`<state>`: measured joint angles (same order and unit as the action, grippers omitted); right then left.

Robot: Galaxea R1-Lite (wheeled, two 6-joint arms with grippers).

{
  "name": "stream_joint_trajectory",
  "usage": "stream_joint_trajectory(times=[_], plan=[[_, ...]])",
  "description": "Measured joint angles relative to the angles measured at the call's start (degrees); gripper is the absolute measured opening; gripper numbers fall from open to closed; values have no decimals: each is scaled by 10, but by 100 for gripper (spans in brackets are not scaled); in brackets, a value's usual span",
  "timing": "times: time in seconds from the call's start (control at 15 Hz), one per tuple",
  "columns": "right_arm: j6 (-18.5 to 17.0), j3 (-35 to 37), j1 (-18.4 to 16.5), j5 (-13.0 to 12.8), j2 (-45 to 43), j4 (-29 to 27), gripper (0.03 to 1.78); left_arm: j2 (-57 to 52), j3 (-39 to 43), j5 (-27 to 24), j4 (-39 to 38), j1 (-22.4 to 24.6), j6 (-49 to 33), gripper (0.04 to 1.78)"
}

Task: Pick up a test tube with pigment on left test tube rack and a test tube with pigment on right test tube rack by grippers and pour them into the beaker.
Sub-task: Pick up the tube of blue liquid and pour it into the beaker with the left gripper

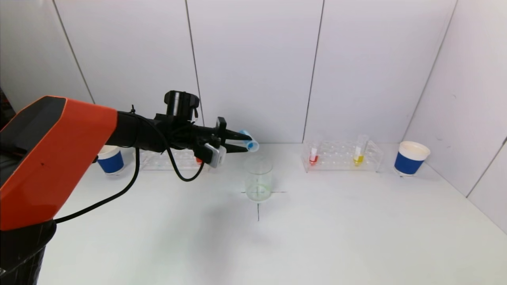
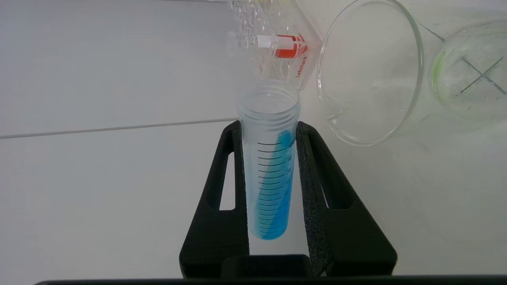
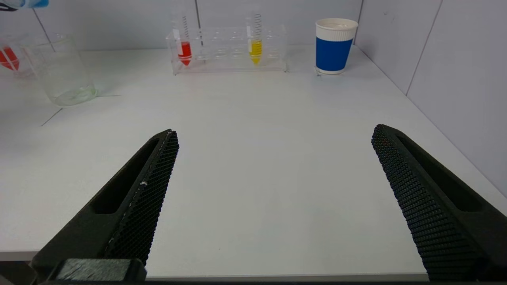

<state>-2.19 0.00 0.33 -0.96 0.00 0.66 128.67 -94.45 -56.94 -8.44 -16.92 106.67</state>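
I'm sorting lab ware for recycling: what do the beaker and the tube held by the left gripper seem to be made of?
Beaker: probably clear glass, glossy, with a thin bright rim. Blue test tube in the left gripper: likely translucent plastic, slightly cloudy, with a moulded threaded neck and printed graduations.

**What we cannot see or make out**

In the head view the left test tube rack (image 1: pixel 166 160) sits largely behind the left arm, its tubes mostly covered; we cannot count them; the left paper cup (image 1: pixel 110 159) at nine o'clock is partly hidden at its top by the black forearm; the right gripper (image 3: pixel 273 174) is out of that view, and its fingers run off the right wrist picture's lower edge; the beaker (image 2: pixel 370 71) is cut at twelve o'clock in the left wrist view.
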Motion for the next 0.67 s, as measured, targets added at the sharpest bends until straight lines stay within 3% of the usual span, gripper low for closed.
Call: stream_joint_trajectory(times=[0.67], plan=[[0, 0, 0, 0, 0, 0, 177, 22, -38, 19, 1, -9, 46, 41]])
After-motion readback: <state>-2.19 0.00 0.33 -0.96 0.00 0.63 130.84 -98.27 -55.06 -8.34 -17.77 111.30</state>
